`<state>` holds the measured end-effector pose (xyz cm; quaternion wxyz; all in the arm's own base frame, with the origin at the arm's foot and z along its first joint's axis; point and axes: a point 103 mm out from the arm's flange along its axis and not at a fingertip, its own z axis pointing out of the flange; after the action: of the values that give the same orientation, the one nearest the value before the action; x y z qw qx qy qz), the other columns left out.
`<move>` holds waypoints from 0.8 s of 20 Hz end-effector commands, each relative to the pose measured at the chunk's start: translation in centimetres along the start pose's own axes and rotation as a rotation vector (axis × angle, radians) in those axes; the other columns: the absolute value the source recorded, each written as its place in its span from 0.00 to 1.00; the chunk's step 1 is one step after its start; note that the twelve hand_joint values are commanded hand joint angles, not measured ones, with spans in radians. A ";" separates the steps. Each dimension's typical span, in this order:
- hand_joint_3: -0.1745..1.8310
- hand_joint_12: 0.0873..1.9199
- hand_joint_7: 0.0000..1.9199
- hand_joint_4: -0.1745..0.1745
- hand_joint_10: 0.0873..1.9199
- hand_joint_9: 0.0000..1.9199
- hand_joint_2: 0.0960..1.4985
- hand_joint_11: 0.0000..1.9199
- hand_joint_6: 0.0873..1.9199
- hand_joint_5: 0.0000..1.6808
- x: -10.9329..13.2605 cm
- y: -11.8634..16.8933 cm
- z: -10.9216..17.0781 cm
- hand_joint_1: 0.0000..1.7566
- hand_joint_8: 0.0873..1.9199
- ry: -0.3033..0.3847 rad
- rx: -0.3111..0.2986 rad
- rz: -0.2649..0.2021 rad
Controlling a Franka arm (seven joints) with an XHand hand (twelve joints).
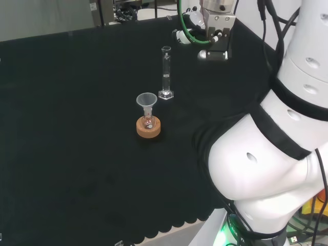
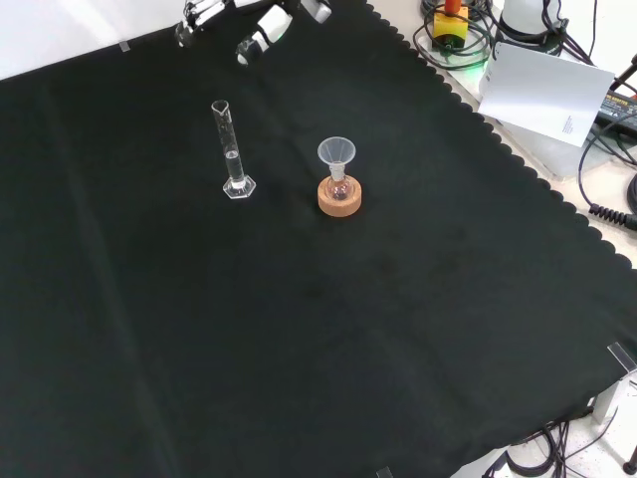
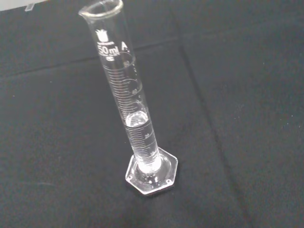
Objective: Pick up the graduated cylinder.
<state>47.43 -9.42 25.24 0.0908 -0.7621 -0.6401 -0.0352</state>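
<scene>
A tall clear graduated cylinder (image 1: 166,72) stands upright on its six-sided foot on the black cloth, with clear liquid in its lower part. The front view has the cylinder (image 2: 232,149) left of centre, and the wrist view shows the cylinder (image 3: 134,109) close up and untouched. The hand (image 1: 214,53) hovers to the right of the cylinder in the head view, apart from it. In the front view the hand's fingertips (image 2: 257,42) reach in from the top edge, above the cylinder, spread and holding nothing.
A small flask with a clear funnel (image 1: 146,100) in its neck sits on a cork ring (image 1: 148,128) near the cylinder, and also shows in the front view as the cork ring (image 2: 339,197). Off the cloth's scalloped edge lie a white sheet (image 2: 549,92) and cables.
</scene>
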 end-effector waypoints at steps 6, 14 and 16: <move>0.05 0.71 0.02 0.34 0.32 0.14 0.78 0.05 0.00 0.19 -0.7 0.8 3.3 0.25 0.29 0.150 0.019 -0.013; 0.05 0.71 0.02 0.34 0.32 0.14 0.78 0.06 0.00 0.18 -1.9 0.8 5.4 0.26 0.30 0.182 0.049 -0.006; 0.05 0.71 0.02 0.34 0.32 0.14 0.78 0.06 0.00 0.19 -1.8 0.8 5.7 0.26 0.30 0.179 0.056 -0.008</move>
<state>48.34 -10.79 32.56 0.0299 -0.7602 -0.6442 -0.0787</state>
